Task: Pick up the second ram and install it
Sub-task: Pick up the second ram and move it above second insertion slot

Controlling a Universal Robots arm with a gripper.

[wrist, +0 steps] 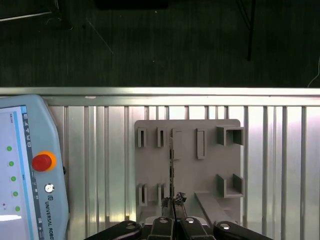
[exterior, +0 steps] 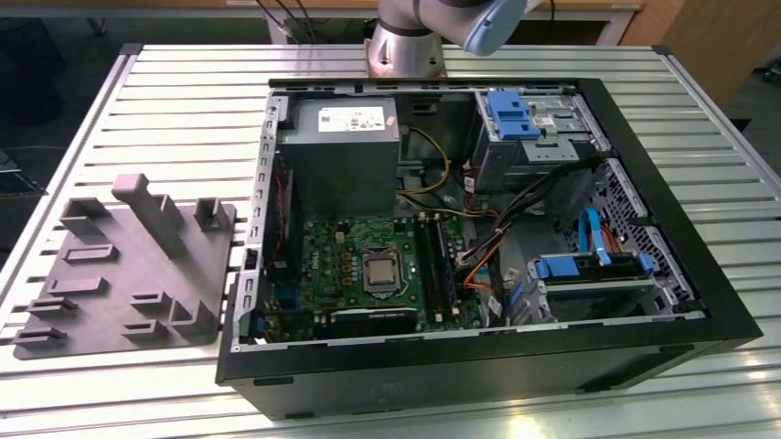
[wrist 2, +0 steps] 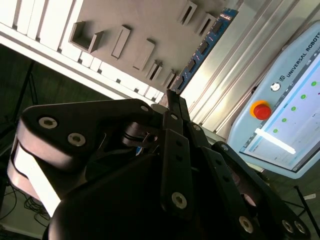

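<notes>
An open computer case (exterior: 683,274) lies on its side on the slatted metal table (exterior: 183,101), with the arm's base (exterior: 409,46) rising behind it. Inside the case are a gray power box (exterior: 339,146) and a green board (exterior: 336,265) with a silver processor (exterior: 380,272). Long black memory sockets (exterior: 436,265) run just beside the processor. Orange and blue cables (exterior: 482,265) cross the space between the board and the drive cages with blue latches (exterior: 510,114). On the exterior view's left, apart from the case, a gray plastic holder (exterior: 123,274) with raised blocks and slots rests on the table.

In the second wrist view the claw (wrist 2: 172,97) has its black fingers drawn together, clamped on the near end of the memory stick (wrist 2: 202,47). The stick juts straight out from the tips, held well above the table. Here it shows its broad face: a blue board with a row of small black chips. Behind it lie the holder and the table slats, and a control tablet (wrist 2: 285,100) with a red button (wrist 2: 260,110).

The first wrist view catches the stick edge-on, a thin dark line (wrist: 171,165) running from the claw tips (wrist: 173,204) across the holder, between its slots. The tablet lies on the table near the holder, not touching it, and a dark floor (wrist: 150,45) shows past the table's edge.
</notes>
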